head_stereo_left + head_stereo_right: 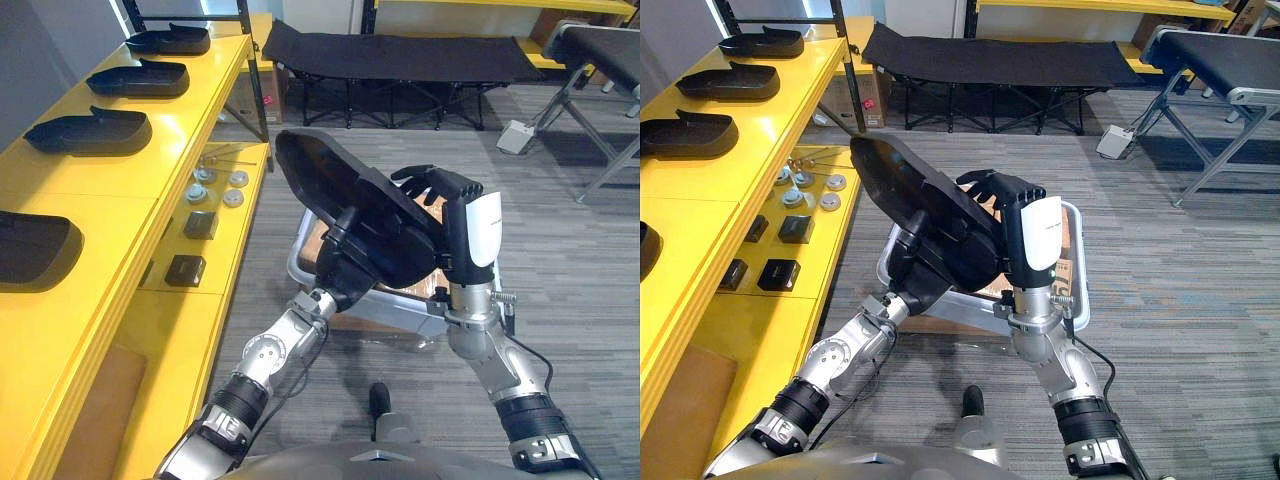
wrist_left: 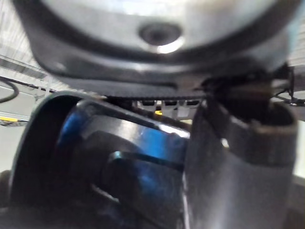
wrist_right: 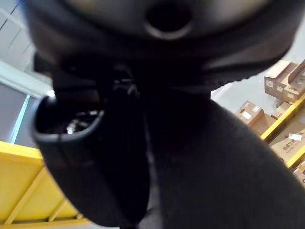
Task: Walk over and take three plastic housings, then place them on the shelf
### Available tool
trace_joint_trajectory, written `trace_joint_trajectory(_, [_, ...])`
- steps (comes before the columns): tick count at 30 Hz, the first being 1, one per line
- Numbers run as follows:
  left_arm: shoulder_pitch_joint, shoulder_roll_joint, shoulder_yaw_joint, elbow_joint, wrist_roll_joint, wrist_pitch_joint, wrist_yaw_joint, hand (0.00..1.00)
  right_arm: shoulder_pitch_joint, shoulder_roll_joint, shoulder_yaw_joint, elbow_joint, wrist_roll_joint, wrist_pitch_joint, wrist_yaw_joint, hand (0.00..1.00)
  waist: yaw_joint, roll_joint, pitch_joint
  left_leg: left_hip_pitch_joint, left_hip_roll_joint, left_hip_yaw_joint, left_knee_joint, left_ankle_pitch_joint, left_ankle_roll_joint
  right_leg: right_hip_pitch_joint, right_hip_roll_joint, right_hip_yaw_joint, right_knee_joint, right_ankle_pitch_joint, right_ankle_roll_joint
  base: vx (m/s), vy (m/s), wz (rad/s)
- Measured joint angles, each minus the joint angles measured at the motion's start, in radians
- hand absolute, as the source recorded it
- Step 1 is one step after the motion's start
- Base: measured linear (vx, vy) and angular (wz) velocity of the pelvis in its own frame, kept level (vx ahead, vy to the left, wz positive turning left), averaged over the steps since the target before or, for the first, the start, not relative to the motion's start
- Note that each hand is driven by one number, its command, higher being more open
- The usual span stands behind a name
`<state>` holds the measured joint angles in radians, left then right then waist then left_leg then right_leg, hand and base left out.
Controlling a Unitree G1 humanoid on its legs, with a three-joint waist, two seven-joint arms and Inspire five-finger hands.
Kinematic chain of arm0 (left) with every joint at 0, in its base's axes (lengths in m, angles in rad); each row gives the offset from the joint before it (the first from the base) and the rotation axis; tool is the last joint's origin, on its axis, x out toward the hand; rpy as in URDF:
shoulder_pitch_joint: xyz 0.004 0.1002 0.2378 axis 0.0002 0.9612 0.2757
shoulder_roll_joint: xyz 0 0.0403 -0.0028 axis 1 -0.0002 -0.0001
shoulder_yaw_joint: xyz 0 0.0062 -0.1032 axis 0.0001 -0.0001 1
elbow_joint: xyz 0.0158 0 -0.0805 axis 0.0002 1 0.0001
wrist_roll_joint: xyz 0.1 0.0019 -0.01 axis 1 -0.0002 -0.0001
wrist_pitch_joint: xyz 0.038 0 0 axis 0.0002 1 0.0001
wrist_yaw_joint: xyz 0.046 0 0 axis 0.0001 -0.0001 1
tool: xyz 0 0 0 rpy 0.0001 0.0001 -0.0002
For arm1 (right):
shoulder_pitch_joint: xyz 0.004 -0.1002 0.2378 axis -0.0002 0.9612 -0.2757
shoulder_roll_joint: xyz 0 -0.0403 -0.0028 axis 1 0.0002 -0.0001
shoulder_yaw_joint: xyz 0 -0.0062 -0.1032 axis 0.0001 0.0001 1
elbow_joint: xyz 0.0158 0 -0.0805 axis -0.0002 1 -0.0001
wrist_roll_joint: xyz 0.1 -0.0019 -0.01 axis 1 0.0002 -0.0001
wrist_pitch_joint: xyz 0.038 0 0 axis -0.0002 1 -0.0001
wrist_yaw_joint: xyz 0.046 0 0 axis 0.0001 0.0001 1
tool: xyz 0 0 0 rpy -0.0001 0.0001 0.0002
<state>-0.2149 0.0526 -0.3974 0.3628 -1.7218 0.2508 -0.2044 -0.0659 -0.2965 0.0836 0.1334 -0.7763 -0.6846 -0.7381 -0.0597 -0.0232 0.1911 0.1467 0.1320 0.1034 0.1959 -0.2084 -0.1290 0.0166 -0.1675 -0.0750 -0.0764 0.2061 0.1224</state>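
Note:
I hold one black plastic housing (image 1: 335, 185) tilted up in front of me, over the grey carpet. My left hand (image 1: 342, 265) is open beneath its lower end, thumb on the inner face. My right hand (image 1: 468, 215), with a white cover on its back, stands behind the housing's right side, its fingers (image 1: 428, 183) curled over the rim. The left wrist view shows the housing's glossy inner wall (image 2: 119, 143) right against the hand. Several more black housings (image 1: 92, 131) lie in a row on the yellow shelf (image 1: 150, 165) to my left.
A grey plastic bin with cardboard in it stands under my hands. Small black boxes (image 1: 186, 270) and round parts (image 1: 233, 198) lie on the shelf's lower ledge. A black folding cot (image 1: 400, 52) and a conveyor frame (image 1: 600, 45) stand farther back.

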Motion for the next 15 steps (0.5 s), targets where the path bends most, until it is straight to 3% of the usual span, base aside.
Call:
trace_joint_trajectory(7, [0.000, 0.000, -0.032, -0.021, 0.003, -0.096, 0.008, 0.00, 0.032, 0.051, 0.048, -0.022, 0.055, 0.003, 0.017, 0.00, 0.003, -0.002, -0.002, 0.001, -0.004, -0.001, -0.005, 0.001, 0.001, 0.000, -0.004, -0.002, 0.000, 0.002, 0.003, 0.00, 0.000, 0.00])
trace_joint_trajectory(15, [0.001, -0.009, -0.079, -0.029, 0.003, -0.210, 0.008, 0.00, 0.050, 0.104, 0.083, -0.028, 0.096, 0.053, 0.012, 0.00, 0.002, -0.023, -0.012, 0.000, -0.005, -0.001, -0.009, 0.000, 0.002, -0.003, -0.005, -0.002, 0.000, 0.000, 0.002, 0.00, 0.000, 0.00])
